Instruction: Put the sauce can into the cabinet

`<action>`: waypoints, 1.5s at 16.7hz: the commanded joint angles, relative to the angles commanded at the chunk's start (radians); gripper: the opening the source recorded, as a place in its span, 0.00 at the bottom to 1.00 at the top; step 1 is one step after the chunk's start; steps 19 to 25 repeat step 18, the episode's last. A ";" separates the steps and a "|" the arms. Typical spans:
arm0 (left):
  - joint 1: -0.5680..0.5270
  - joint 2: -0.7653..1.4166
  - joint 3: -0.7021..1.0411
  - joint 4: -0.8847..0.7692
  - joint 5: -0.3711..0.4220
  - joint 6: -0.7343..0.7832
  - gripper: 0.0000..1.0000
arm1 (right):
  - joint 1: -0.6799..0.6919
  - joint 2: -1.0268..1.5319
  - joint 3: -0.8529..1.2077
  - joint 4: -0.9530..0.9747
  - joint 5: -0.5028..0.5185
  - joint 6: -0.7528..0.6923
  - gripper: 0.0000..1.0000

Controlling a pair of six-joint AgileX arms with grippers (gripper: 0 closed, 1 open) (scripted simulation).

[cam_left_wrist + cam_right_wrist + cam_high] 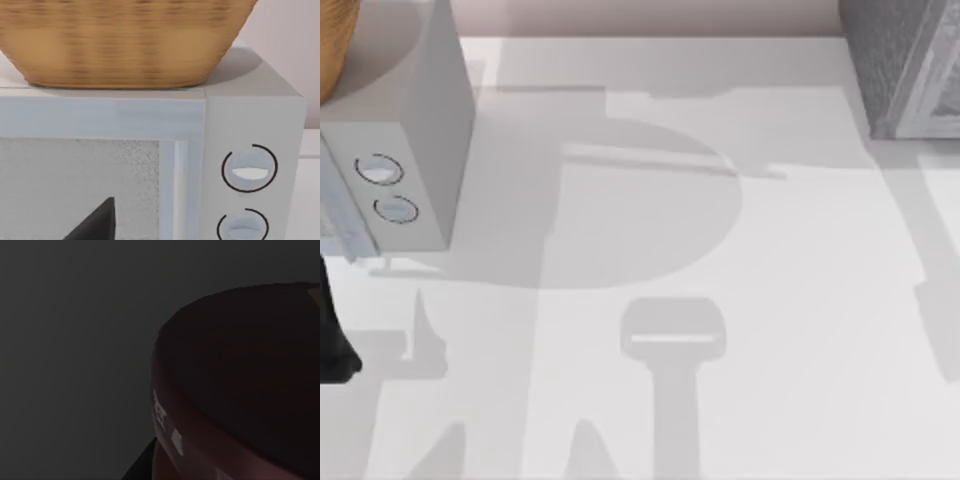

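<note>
The grey speckled cabinet stands at the table's far right corner. Well apart from it, the left gripper idles facing the microwave with the wicker basket on top. The right wrist view is dark: the sauce can sits right against that camera, and I cannot tell whether it is inside the cabinet or whether either claw is wide or closed. It is squat and round with a dark maroon lid, probably rigid, fairly light and smooth, so best pinched across its side wall below the lid.
</note>
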 joint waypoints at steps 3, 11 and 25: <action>0.000 0.000 0.000 0.000 0.000 0.000 1.00 | 0.000 0.000 0.000 0.000 0.000 0.000 0.30; 0.000 0.000 0.000 0.000 0.000 0.000 1.00 | 0.000 0.000 0.000 0.000 0.000 0.000 0.90; 0.000 0.000 0.000 0.000 0.000 0.000 1.00 | 0.000 0.000 0.000 0.000 0.000 0.000 1.00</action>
